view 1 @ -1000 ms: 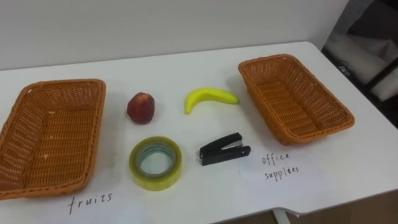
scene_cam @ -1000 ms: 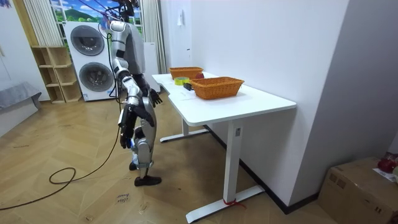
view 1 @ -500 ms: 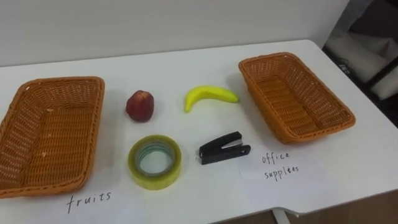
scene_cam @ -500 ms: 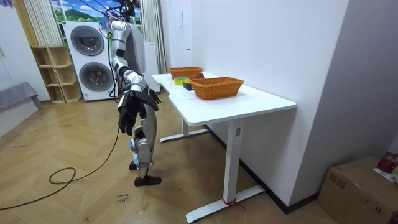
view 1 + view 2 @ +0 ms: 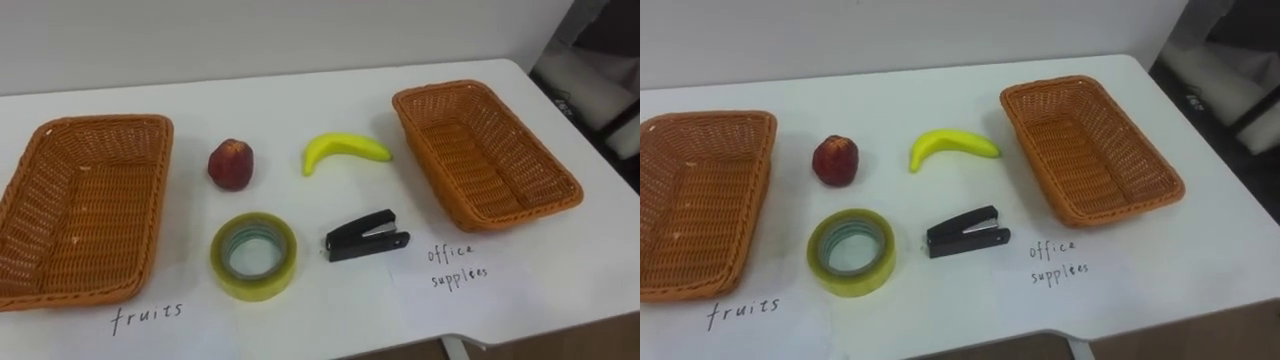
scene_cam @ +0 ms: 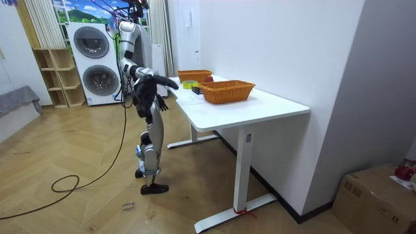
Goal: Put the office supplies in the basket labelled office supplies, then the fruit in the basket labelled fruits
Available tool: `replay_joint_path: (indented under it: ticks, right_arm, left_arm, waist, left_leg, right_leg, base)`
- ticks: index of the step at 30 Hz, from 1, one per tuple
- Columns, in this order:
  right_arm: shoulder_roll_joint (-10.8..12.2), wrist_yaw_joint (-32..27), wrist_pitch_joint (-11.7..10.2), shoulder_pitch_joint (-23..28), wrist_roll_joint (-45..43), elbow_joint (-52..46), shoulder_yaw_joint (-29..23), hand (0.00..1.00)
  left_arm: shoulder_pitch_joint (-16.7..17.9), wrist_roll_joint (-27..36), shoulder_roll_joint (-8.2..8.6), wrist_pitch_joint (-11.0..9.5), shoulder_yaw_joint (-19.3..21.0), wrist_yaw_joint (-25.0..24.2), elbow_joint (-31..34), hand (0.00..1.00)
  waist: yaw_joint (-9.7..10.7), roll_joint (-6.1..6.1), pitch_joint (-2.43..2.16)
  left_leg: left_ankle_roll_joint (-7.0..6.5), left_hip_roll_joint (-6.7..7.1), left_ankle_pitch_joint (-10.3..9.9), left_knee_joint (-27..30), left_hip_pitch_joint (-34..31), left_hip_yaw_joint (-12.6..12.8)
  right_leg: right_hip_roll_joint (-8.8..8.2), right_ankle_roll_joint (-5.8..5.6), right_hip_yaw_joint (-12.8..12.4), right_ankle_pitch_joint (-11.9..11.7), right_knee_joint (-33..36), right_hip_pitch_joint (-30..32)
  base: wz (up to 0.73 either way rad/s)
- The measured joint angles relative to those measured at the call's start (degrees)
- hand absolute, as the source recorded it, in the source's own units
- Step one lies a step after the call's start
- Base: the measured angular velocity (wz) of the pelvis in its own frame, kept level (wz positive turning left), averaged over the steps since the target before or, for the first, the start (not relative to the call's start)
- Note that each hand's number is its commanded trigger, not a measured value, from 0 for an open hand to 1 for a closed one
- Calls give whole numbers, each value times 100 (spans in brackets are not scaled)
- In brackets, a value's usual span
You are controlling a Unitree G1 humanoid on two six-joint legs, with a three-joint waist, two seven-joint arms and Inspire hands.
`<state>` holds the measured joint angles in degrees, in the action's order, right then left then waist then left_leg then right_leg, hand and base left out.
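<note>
Dark right hand (image 6: 170,82) outstretched toward table (image 6: 260,104)

Eye views: stereo pair on the robot's head, side by side, looking steeply down, close over the white table (image 5: 300,110) | Room view: standing camera well off, looking along the table from its near end, robot at the room view's left | Shared: tabletop, left basket (image 5: 85,205) and right basket (image 5: 485,150)

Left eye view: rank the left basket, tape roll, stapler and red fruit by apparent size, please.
1. left basket, by far
2. tape roll
3. stapler and red fruit look about alike: the stapler is longer, the fruit rounder, so I won't rank them.
</note>
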<state>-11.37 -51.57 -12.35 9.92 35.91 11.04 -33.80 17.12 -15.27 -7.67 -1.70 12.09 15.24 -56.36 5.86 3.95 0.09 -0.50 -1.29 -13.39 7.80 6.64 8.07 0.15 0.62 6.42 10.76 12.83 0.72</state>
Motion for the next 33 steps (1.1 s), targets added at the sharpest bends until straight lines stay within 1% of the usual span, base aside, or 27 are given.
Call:
replay_joint_path:
  ticks: [3, 5, 6, 8, 9, 13, 16, 20, 22, 27, 30, 32, 33]
  right_arm:
    - [-69, -33, 38, -2, -186, -339, 6, 0]
    - [-161, -35, 57, 1, -375, -558, 123, 0]
    - [-198, -40, 65, -8, -494, -636, 163, 0]
    - [-225, -53, 69, -58, -569, -785, 220, 0]
    - [-235, -55, 69, -113, -756, -811, 266, 0]
    - [-239, -14, 115, -196, -1191, -1178, 378, 0]
    - [-280, 61, 105, -328, -1329, -1556, 405, 0]
    - [-455, 217, 77, -326, -1373, -1736, 516, 0]
    - [-497, 279, 77, -328, -1376, -1871, 556, 0]
    - [-550, 468, 65, -332, -1648, -2211, 596, 0]
    - [-635, 579, 66, -453, -1874, -2453, 602, 0]
    - [-761, 705, 63, -522, -2138, -2538, 603, 0]
    - [-765, 732, 63, -551, -2198, -2544, 604, 0]
  left_arm:
    - [8, 2, 1, 56, -18, 0, 0, 0]
    - [5, 1, 0, 72, -67, 0, 9, 0]
    - [-14, 1, -8, 77, -102, 5, 0, 0]
    - [-82, 4, -44, 81, -174, 36, -128, 0]
    - [-106, 3, -72, 87, -249, 49, -171, 0]
    - [-97, 2, -93, 86, -337, 67, -173, 0]
    - [-76, 3, -129, 85, -337, 75, -175, 0]
    - [-70, 7, -162, 40, -337, 87, -180, 0]
    - [-75, 5, -162, 34, -337, 87, -180, 0]
    - [-89, -51, -186, -14, -422, 89, -182, 0]
    - [-114, -154, -209, -19, -420, 84, -338, 0]
    - [-108, -319, -212, -6, -417, 74, -340, 0]
    - [-114, -322, -212, 3, -417, 67, -340, 0]
  waist:
    - [1, 24, -2]
    - [-5, 39, 3]
    - [-50, 52, 8]
    - [-90, 62, 16]
    - [-92, 78, 21]
    - [-146, 109, 29]
    - [-156, 114, 26]
    - [-159, 171, 10]
    - [-172, 182, 6]
    - [-183, 166, 9]
    - [-194, 143, 4]
    - [-231, 150, 7]
    - [-251, 157, 7]
  left_leg:
    - [0, -4, 1, 0, 1, -13]
    - [0, -4, 1, -5, -7, -6]
    - [0, -4, 1, -7, -10, -16]
    - [0, -5, 1, -7, 3, -21]
    - [1, -6, 1, -6, 11, -15]
    - [0, -6, 1, -5, 10, -5]
    - [1, -13, 1, 3, 17, -8]
    - [1, -18, 1, 3, 16, -29]
    - [1, -17, 1, 3, 13, -28]
    - [1, -17, 1, 5, 14, -34]
    - [2, -18, 1, 9, 12, -40]
    - [2, -21, 2, 16, 6, -45]
    - [2, -22, 2, 23, 6, -46]
  right_leg:
    - [7, -1, 19, -14, -7, -4]
    - [7, -1, 11, -15, 1, -12]
    - [7, -1, 5, -15, 12, -12]
    - [7, -1, 1, -15, 16, -36]
    - [6, -1, 9, -15, 4, -55]
    - [4, 0, 13, -17, 2, -50]
    - [7, 6, 39, -21, -11, -82]
    - [-3, 13, 107, -27, -15, -105]
    - [-4, 12, 106, -30, -16, -102]
    - [-5, 14, 114, -37, -19, -104]
    - [-4, 14, 124, -37, -11, -103]
    - [-6, 17, 142, -39, -12, -102]
    - [-6, 18, 143, -40, -12, -103]
  base:
    - [3]
    - [-2]
    - [-5]
    - [-3]
    - [0]
    - [1]
    - [4]
    - [6]
    - [0]
    - [0]
    - [0]
    - [0]
    - [0]
